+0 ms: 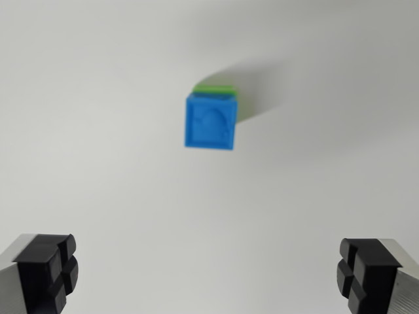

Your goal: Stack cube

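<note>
A blue cube (pixel 210 122) with an embossed shape on its top face sits on a green cube (pixel 214 87), of which only a thin strip shows along the far edge. The stack stands on a white surface, above the centre of the wrist view. My gripper (pixel 208 273) hangs high above and nearer the bottom of the view, open wide. Its black fingertips (pixel 49 269) appear in the lower corners, with nothing between them. The stack lies well clear of both fingers.
The white tabletop (pixel 98 163) fills the view around the stack. A soft shadow (pixel 262 85) falls to the right of the cubes.
</note>
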Robot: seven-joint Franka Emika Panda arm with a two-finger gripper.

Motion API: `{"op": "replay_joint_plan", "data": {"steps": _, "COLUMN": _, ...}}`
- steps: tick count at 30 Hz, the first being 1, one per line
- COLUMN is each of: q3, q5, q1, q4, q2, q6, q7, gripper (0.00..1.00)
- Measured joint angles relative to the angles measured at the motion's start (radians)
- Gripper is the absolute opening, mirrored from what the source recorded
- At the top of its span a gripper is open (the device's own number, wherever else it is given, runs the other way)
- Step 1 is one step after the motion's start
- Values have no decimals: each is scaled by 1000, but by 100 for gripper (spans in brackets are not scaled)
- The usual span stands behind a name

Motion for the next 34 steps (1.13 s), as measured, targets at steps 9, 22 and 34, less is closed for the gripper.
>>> {"op": "replay_joint_plan", "data": {"steps": 9, "q3": 0, "q5": 0, "q1": 0, "q4": 12, "q2": -4, "q6": -14, "q7": 0, "gripper": 100}}
{"op": "replay_joint_plan", "data": {"steps": 22, "q3": 0, "q5": 0, "q1": 0, "q4": 12, "q2": -4, "q6": -14, "q7": 0, "gripper": 100}}
{"op": "replay_joint_plan", "data": {"steps": 34, "q3": 0, "q5": 0, "q1": 0, "q4": 12, "q2": -4, "q6": -14, "q7": 0, "gripper": 100}}
